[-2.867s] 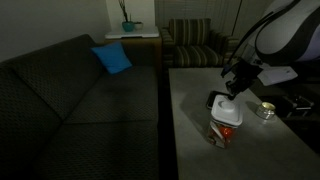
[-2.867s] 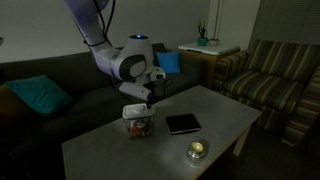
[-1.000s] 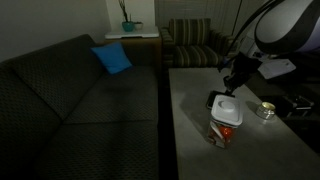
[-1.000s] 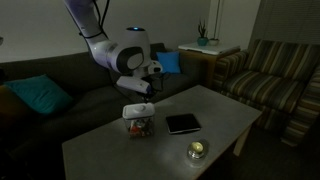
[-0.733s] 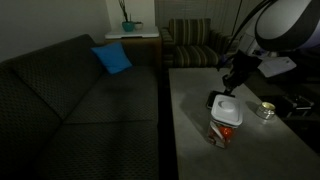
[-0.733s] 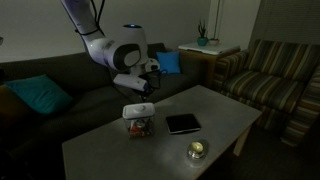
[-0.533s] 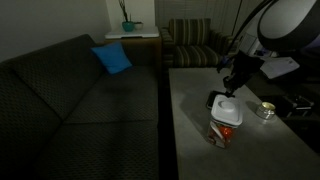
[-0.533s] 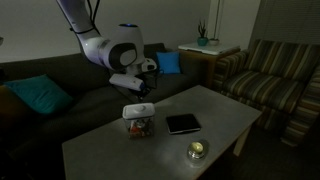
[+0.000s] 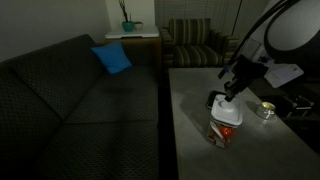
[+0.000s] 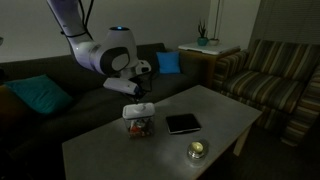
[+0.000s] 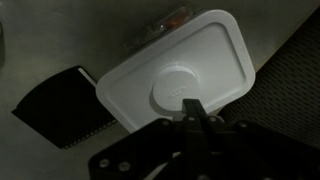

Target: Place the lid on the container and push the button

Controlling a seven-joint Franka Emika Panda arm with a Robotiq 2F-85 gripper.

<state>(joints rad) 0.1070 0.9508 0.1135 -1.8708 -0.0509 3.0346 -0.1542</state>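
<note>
gripper point(image 11: 192, 109): jaws closed together, grasping nothing, tip above the lid point(image 11: 175, 62) centre, contact unclear | lid lies on container point(image 9: 224, 132) | container print: too blurred to read

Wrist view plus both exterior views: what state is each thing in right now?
lid: seated on the container, covering its top.
container: upright on the table, closed.
tool: shut, empty, over the lid; contact unclear.
black notebook: closed, lying flat.
round tin: upright, standing apart; contents unclear.
</note>
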